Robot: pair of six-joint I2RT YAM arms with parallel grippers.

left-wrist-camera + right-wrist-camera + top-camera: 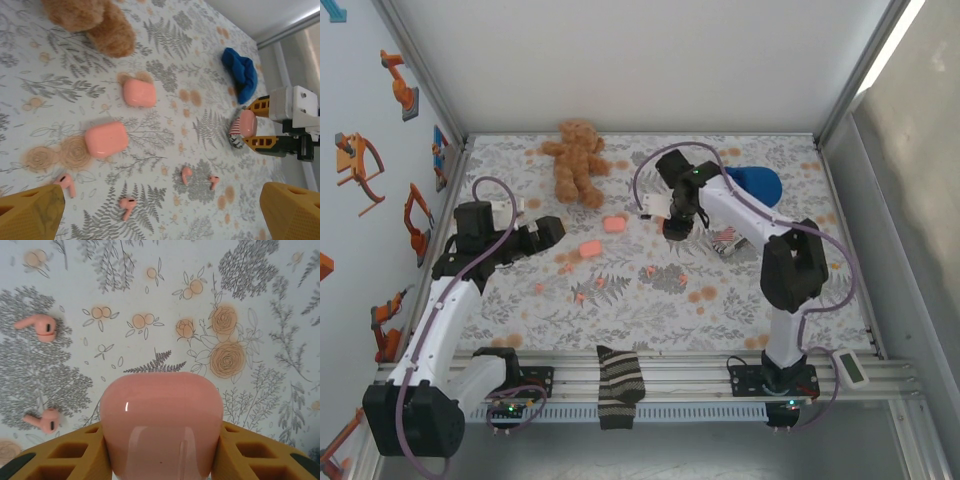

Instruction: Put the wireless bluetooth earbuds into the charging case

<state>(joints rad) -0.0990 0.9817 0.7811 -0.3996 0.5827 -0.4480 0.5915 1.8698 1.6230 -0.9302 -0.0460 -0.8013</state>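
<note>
Right gripper [160, 460] clamped on a pink charging case [161, 415], two earbuds [37, 326] loose on the floral cloth [260, 270] nearby, left wrist view adds two more cases [106, 139], left gripper [160, 212] spread wide

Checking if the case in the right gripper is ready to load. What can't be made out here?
Held case: its lower end; right wrist view, bottom edge cuts it off, right gripper covers its sides.
Earbuds: top view, too small to tell from the orange print.
Teddy bear: left wrist view, top edge cuts it off.
</note>
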